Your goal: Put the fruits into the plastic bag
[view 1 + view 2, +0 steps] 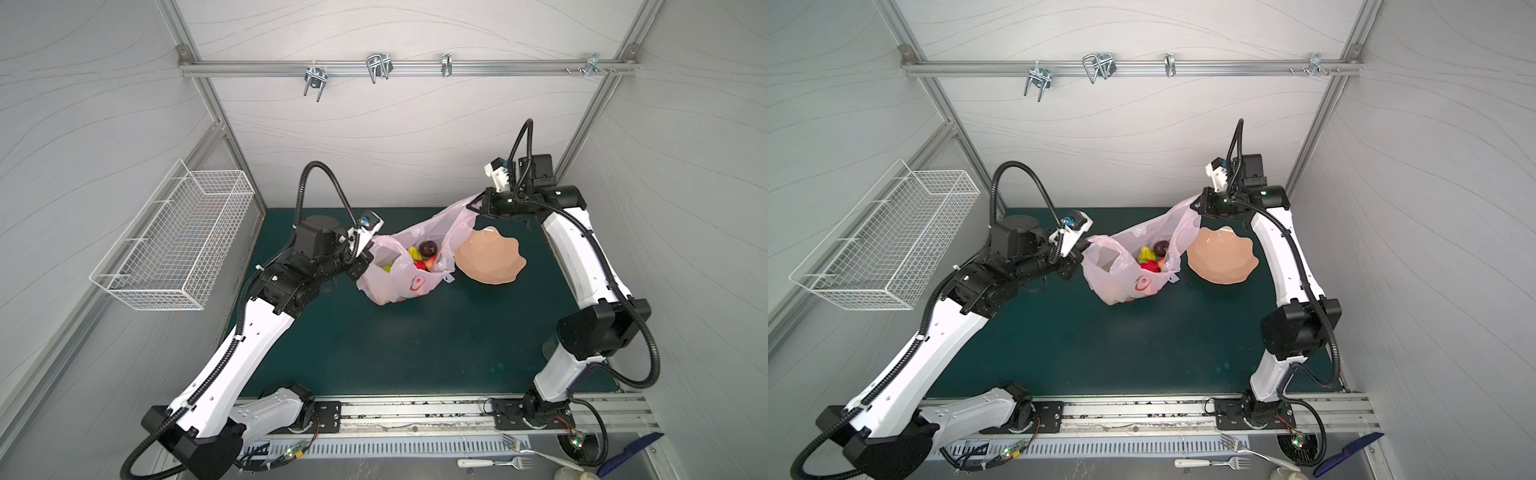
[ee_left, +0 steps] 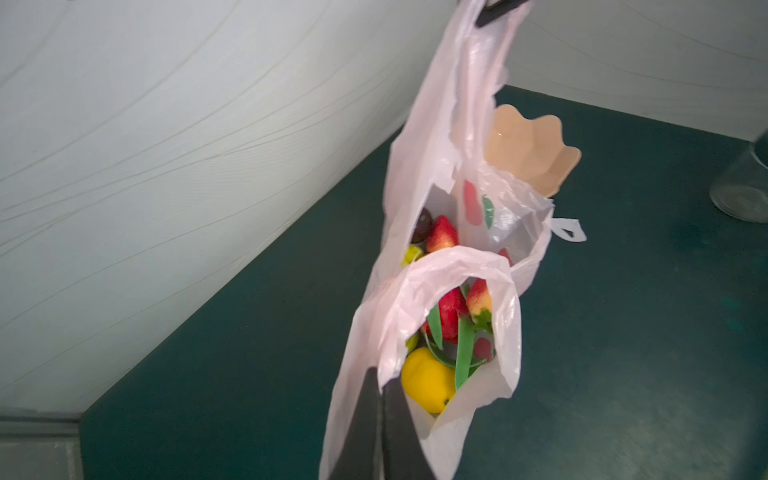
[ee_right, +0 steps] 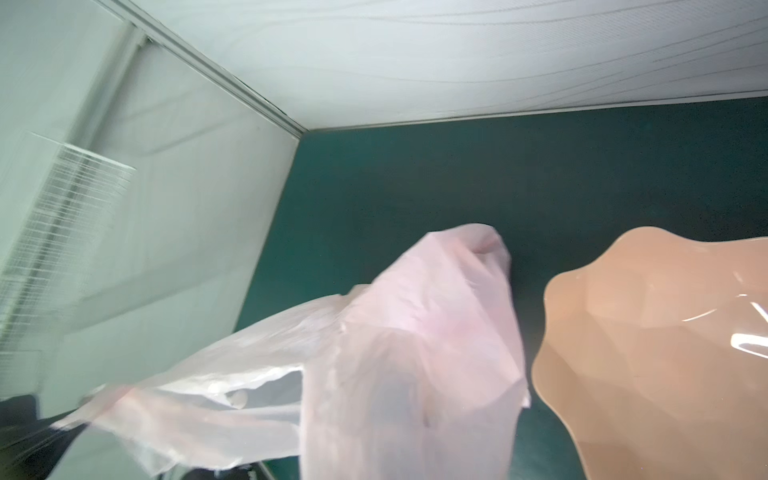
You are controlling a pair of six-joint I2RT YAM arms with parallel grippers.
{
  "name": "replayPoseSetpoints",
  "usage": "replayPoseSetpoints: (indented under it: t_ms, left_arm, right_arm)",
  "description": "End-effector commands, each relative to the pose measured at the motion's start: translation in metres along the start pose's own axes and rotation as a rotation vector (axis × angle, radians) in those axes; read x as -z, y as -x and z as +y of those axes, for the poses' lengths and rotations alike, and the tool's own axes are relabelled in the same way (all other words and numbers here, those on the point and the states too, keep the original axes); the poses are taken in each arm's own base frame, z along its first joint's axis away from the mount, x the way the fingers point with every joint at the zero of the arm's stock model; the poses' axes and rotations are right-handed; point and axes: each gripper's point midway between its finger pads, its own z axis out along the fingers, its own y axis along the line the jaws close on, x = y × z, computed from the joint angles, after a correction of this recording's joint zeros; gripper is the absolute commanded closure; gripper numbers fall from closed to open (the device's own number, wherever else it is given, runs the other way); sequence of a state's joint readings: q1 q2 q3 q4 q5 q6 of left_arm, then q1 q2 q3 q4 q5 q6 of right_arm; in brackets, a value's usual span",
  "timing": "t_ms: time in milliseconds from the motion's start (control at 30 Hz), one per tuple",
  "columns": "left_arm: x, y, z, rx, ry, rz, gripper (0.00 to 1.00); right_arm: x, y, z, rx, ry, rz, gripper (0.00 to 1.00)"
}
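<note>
The plastic bag (image 1: 399,284) is being held open over the dark green bench (image 1: 415,345): one handle is being pinched by the closed left gripper (image 1: 368,259), and the other is being held taut by the closed right gripper (image 1: 478,206), farther back. The fruits (image 1: 422,255) are being kept inside it, a dark round one showing beside yellow and red ones. A peach wavy-edged plate (image 1: 492,259) is being left just beside the bag's right side.

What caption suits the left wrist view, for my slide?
Left gripper pinching the rim of the bag, fruits inside, plate beyond it.
</note>
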State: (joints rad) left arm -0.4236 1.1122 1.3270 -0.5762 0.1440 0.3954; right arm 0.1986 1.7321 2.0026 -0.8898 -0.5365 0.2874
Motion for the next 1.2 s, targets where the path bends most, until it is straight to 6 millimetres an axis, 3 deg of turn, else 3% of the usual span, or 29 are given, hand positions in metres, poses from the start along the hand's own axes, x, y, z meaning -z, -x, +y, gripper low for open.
replayPoseSetpoints:
  t_ms: [0, 100, 300, 500, 633, 800, 933, 1033, 1167]
  left_arm:
    - [0.007, 0.032, 0.028, 0.004, 0.046, -0.150, 1.00]
    - [-0.003, 0.028, 0.047, 0.015, 0.071, -0.151, 1.00]
    - [-0.027, 0.027, 0.063, 0.014, 0.075, -0.150, 1.00]
    - [-0.032, 0.031, 0.062, -0.013, 0.050, -0.169, 1.00]
    - [-0.033, 0.026, 0.053, 0.014, 0.015, -0.186, 1.00]
    - [-0.023, 0.020, 0.039, 0.104, -0.020, -0.250, 0.99]
    - [-0.007, 0.018, 0.030, 0.172, -0.035, -0.281, 0.78]
    - [0.007, 0.018, 0.026, 0.214, -0.035, -0.307, 0.48]
    - [0.032, 0.024, 0.020, 0.252, -0.032, -0.335, 0.34]
  right_arm:
    - [0.027, -0.002, 0.031, -0.120, 0.061, 0.000, 1.00]
    - [0.033, -0.004, 0.030, -0.152, 0.036, -0.011, 1.00]
    - [0.021, -0.018, 0.021, -0.204, 0.029, -0.005, 1.00]
    - [0.022, -0.024, 0.028, -0.205, 0.029, -0.004, 1.00]
    - [0.004, -0.041, 0.017, -0.224, 0.024, 0.034, 0.98]
    - [-0.007, -0.047, 0.009, -0.225, 0.036, 0.042, 0.77]
    - [-0.003, -0.043, 0.012, -0.179, 0.035, 0.039, 0.55]
    - [0.003, -0.043, 0.011, -0.157, 0.032, 0.030, 0.35]
    - [0.018, -0.043, 0.007, -0.101, 0.010, 0.002, 0.13]
